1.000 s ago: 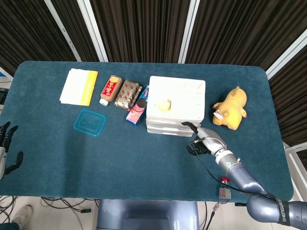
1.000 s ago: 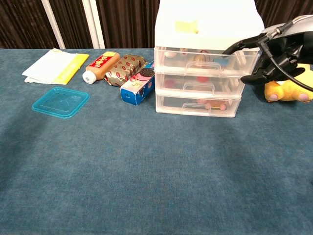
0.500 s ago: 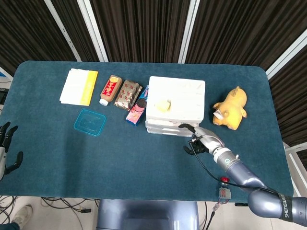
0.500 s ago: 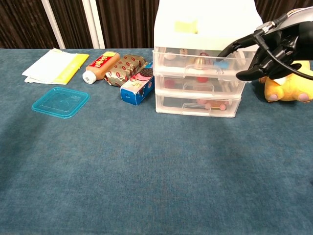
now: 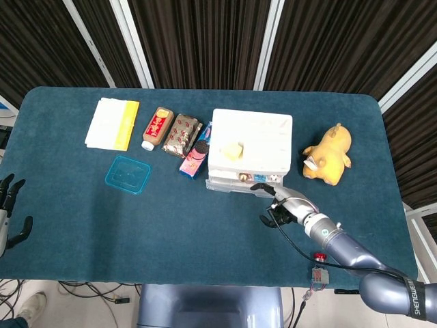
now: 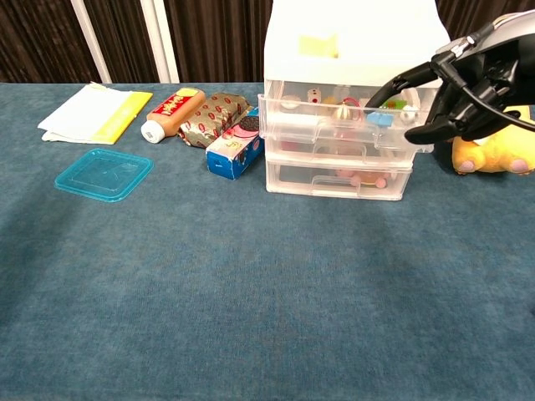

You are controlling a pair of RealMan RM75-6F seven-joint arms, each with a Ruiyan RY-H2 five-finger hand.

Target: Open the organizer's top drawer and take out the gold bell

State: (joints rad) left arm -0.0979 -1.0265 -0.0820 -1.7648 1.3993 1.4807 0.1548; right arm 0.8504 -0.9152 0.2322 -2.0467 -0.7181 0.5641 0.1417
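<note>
Now the top drawer [image 6: 338, 125] stands further out of the organizer [image 6: 351, 42] than a second ago, drawn toward six o'clock by the right hand [image 6: 468, 83], one finger hooked on its front. Its contents are exposed, so reaching for the gold bell [image 6: 344, 109] likely comes next. Left hand [image 5: 7, 205] idles, fingers spread wide.

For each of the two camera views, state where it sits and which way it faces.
Head view: high above the table's near edge, looking steeply down on the organizer; shows the left hand at the left edge and the right hand with its arm.
Chest view: low at the near edge, looking slantwise down across at the organizer's front and partly open top drawer; only the right hand shows.
Shared: the organizer, the right hand, the yellow plush toy.
</note>
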